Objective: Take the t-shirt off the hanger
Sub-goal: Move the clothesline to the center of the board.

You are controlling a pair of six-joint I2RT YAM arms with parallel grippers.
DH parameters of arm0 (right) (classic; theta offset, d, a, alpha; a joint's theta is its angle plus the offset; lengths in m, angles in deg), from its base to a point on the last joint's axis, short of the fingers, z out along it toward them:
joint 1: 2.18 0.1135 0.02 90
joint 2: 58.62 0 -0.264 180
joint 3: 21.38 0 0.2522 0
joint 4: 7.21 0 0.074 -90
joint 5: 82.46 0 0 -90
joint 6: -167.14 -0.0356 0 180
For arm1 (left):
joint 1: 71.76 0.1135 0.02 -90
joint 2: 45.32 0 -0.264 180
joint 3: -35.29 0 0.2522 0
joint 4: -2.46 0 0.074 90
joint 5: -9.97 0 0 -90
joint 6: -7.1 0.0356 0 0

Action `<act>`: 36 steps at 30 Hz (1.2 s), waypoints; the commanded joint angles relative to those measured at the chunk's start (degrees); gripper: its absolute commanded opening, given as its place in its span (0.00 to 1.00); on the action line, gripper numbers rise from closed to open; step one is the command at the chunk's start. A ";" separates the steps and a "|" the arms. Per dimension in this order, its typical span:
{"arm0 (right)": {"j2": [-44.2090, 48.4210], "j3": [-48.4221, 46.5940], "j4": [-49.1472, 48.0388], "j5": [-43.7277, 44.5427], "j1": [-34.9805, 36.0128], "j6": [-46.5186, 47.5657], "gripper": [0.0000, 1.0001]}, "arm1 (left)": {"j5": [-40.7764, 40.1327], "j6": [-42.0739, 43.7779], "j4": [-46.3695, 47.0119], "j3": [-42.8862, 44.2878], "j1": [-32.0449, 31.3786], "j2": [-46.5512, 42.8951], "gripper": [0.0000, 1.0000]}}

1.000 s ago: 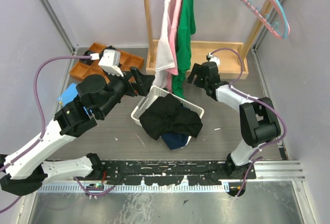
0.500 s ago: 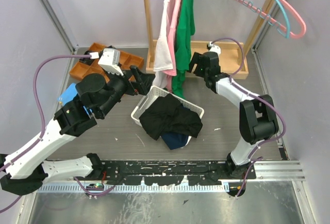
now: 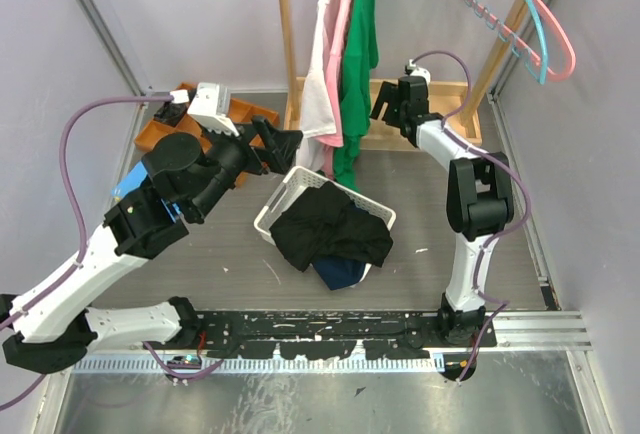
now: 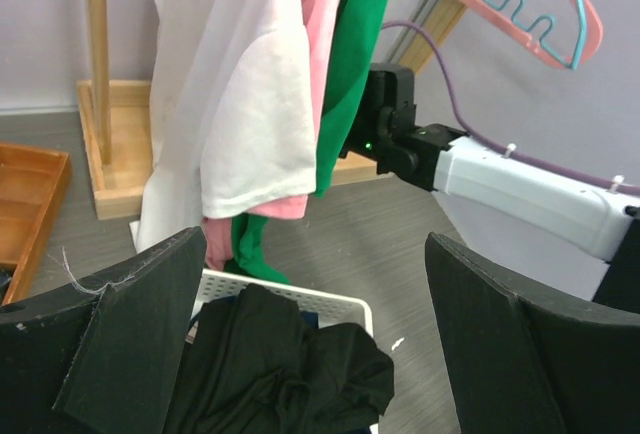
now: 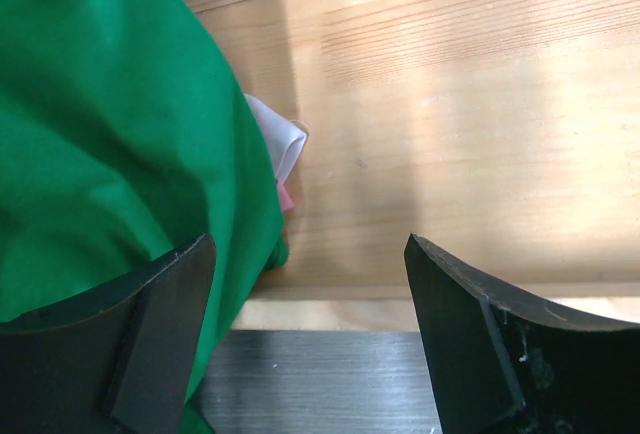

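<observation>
Up top, the white shirt (image 3: 318, 94), pink shirt (image 3: 338, 74) and green t-shirt (image 3: 358, 54) all hang on the wooden rack (image 3: 285, 44), none off its hanger. The right gripper (image 3: 381, 105) is just beside the green one. The left gripper (image 3: 289, 142) is near the white one, over the basket (image 3: 298, 182) of dark clothes (image 3: 330, 229). Left wrist view: jaws wide apart, empty, shirts ahead. Right wrist view: jaws apart, green cloth at the left finger, ungripped. I'd say the whole removal is left to do.
</observation>
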 commanded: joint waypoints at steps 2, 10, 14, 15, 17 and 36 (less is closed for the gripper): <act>-2.53 -6.23 4.54 -1.71 -0.39 2.38 0.83 | -0.42 2.73 2.91 4.35 0.02 1.48 0.98; -6.93 -12.26 13.82 -3.04 -0.40 4.24 0.83 | -0.87 2.70 3.83 4.10 -0.01 1.29 0.98; -8.14 -13.47 17.05 -4.44 -0.41 4.18 0.83 | -1.06 3.03 4.18 3.65 0.05 1.07 0.98; -8.51 -13.74 17.62 -4.70 -0.39 4.20 0.83 | -1.06 3.05 4.13 3.70 -0.02 1.06 0.98; -9.33 -14.82 19.75 -4.71 -0.44 4.28 0.83 | -1.01 3.06 4.17 3.68 -0.01 0.98 0.98; -16.19 -25.88 30.15 -1.71 -0.24 5.46 0.84 | -0.67 3.66 3.34 3.53 0.00 -0.30 0.98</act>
